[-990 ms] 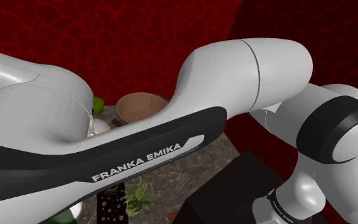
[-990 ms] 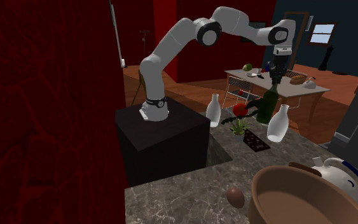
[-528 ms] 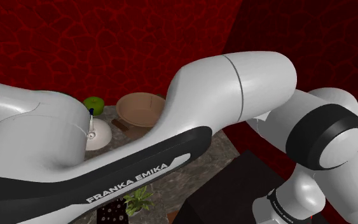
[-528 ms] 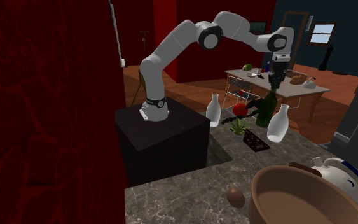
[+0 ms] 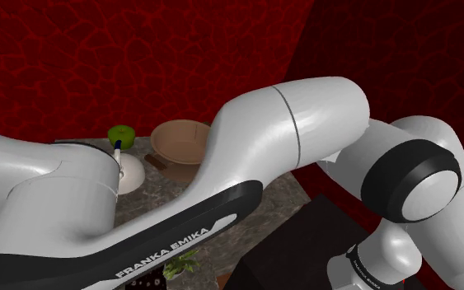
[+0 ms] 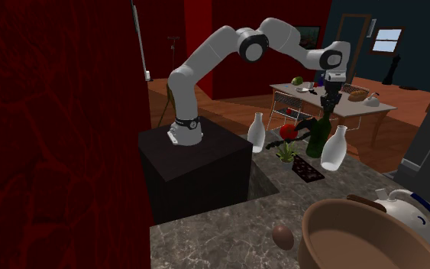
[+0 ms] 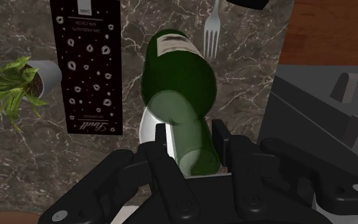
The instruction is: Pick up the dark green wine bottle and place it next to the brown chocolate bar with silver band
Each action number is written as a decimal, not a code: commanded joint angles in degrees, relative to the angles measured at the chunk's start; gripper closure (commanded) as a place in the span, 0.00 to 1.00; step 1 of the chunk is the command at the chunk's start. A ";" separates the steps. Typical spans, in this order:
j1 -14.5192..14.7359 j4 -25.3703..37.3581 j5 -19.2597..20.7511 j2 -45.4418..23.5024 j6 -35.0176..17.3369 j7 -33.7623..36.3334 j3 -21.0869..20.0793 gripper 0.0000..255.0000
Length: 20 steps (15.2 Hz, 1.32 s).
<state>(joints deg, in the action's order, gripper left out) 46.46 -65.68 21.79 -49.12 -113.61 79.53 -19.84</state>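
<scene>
Two black fingers [image 7: 161, 139] of the gripper [image 7: 190, 149] are clamping the dark green wine bottle [image 7: 177, 83] by its neck. A potted plant [image 7: 18, 79] is sitting beside the dark chocolate bar [image 7: 85, 70]; the bottle is hanging over the marble counter [image 7: 130, 38] between that bar and a fork [image 7: 210, 32].

Two white carafes [image 6: 257, 131] [image 6: 333, 147] — one green bottle [image 7: 179, 89], one chocolate bar [image 7: 85, 70], one fork [image 7: 212, 35].

The dark green wine bottle [image 7: 177, 89] hangs upright, neck clasped in the black two-finger gripper [image 7: 191, 141], over the grey marbled counter [image 7: 37, 159], between the long dark patterned chocolate bar [image 7: 85, 63] and a silver fork [image 7: 211, 32]. A small green potted plant [image 7: 12, 79] sits just beyond the bar, away from the bottle. A tall white vase [image 6: 334, 147] stands just beside the bottle.
</scene>
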 commanded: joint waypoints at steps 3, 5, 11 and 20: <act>0.02 0.05 0.03 -0.08 -0.10 0.02 0.02 1.00; 0.02 0.05 0.02 -0.08 -0.10 0.02 0.02 1.00; 0.01 0.02 0.02 -0.06 -0.11 0.01 0.02 0.00; 0.38 2.67 -0.87 2.64 5.12 -0.62 -0.67 0.00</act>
<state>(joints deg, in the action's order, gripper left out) 46.82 -63.18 20.93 -46.42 -108.62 78.95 -20.51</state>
